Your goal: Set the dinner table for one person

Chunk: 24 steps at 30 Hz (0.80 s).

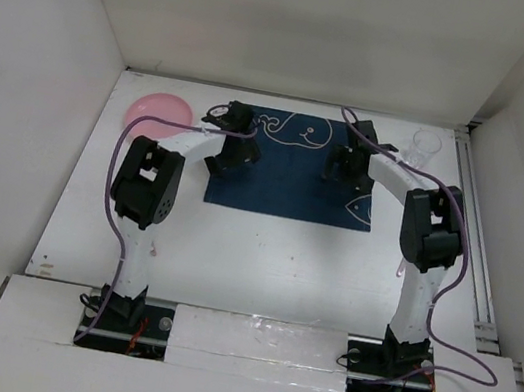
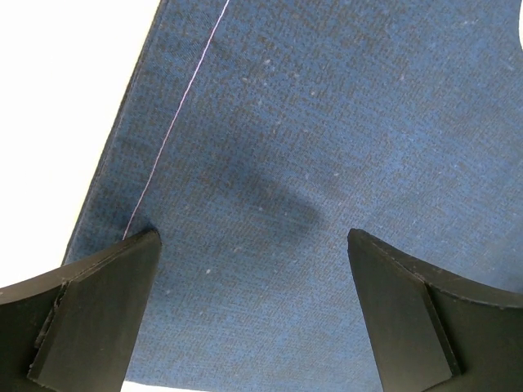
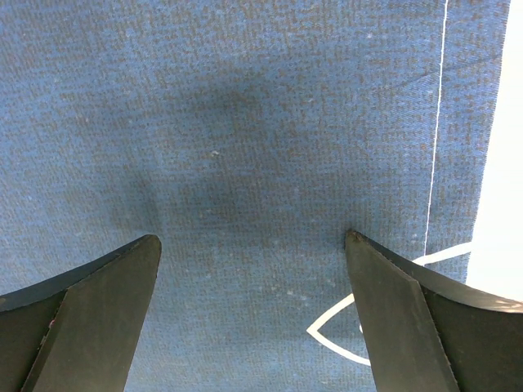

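Dinner table (image 1: 260, 267) square-on, placemat (image 1: 289, 186) lengthwise left-right

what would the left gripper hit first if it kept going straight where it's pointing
The dark-blue placemat. The left gripper points down at the cloth near its stitched edge, jaws open, and nothing shows between them and the fabric. How high above the cloth it hangs is hard to judge.

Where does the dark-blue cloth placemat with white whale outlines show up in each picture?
Top external: dark-blue cloth placemat, centre.
Left wrist: placemat fills most, right side.
Right wrist: placemat fills nearly everything.
Shared landmark: its edge against the white tabletop.
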Each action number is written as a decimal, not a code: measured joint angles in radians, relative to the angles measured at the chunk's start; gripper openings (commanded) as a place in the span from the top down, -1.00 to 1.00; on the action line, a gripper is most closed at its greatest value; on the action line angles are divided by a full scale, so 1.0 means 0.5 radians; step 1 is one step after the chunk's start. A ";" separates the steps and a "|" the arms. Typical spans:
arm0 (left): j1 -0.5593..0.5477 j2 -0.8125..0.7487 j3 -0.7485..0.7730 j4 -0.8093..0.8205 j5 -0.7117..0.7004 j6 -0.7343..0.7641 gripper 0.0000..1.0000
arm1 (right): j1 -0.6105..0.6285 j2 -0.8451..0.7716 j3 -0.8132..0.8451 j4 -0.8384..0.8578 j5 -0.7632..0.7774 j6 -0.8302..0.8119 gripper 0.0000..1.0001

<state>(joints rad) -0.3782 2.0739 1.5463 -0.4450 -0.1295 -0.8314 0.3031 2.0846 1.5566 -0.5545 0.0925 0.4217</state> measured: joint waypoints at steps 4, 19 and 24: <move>0.000 -0.025 -0.044 0.039 -0.002 0.009 -1.00 | 0.005 0.002 0.001 0.001 0.012 0.003 -1.00; 0.000 -0.127 -0.182 0.084 0.050 0.025 -1.00 | 0.011 0.019 0.034 -0.014 0.024 0.016 -1.00; 0.000 -0.138 -0.187 0.061 0.063 0.029 -1.00 | 0.011 0.021 0.038 -0.014 0.025 0.023 -1.00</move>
<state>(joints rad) -0.3782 2.0048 1.4528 -0.4145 -0.0982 -0.8169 0.3084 2.0953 1.5757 -0.5613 0.1051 0.4332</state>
